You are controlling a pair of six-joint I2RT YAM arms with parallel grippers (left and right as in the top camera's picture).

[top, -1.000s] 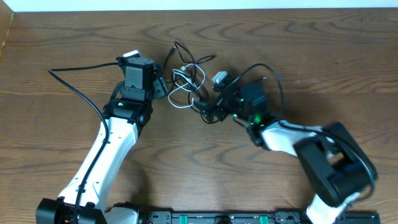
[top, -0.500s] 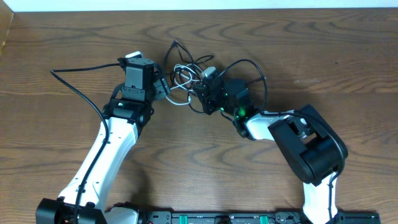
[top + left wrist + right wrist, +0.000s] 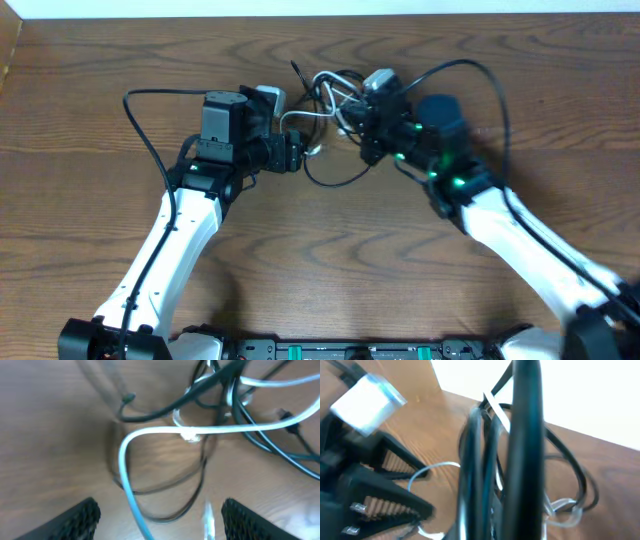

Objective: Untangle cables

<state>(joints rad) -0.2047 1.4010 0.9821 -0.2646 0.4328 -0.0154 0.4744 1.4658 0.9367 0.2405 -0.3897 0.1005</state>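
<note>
Over the table's (image 3: 90, 80) middle, towards the back, we see the left gripper (image 3: 290, 155) open by the cables (image 3: 330, 88); the right gripper (image 3: 366, 128) is closed, apparently on them.

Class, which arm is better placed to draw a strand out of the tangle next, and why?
Right, likely: the right end effector is shut on the cables. The left end effector stands open facing them, holding nothing.

Right gripper closes and drags the cables

The right gripper (image 3: 362, 128) has snapped shut on the cables (image 3: 335, 100) and swung up and to the right, its arm now stretched out straight. The cables have shifted up and right with it. The left gripper (image 3: 293, 155) has turned right toward them.
</note>
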